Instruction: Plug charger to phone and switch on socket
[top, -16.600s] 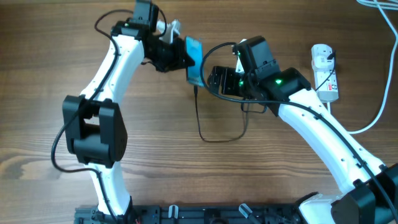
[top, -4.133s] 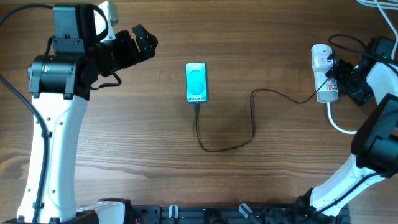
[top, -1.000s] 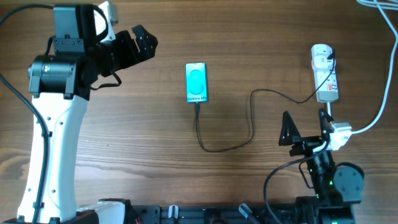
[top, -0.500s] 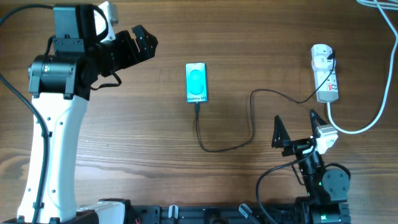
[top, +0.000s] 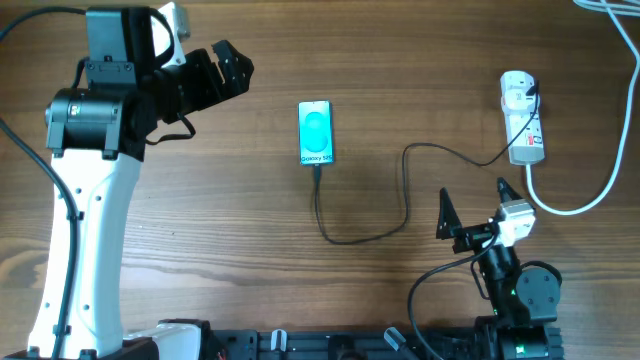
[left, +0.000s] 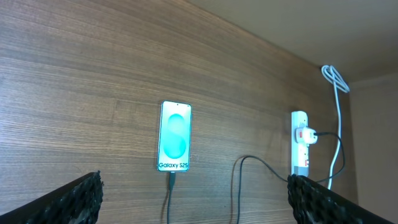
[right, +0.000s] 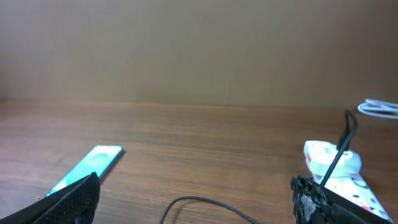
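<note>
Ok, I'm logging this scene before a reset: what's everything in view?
phone: one, cyan screen, flat at mid-table.
charger: one, thin black, loops from the phone's lower end right to the socket.
socket: one, white, far right of the table.
cord: one, thick white, curves from the socket towards the right edge.
table: one, brown wood, under everything.
left gripper: one, black, open, up left of the phone.
right gripper: one, black, open, at the near side below the socket.

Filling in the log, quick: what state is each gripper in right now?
Left gripper: open, holding nothing.
Right gripper: open, holding nothing.
</note>
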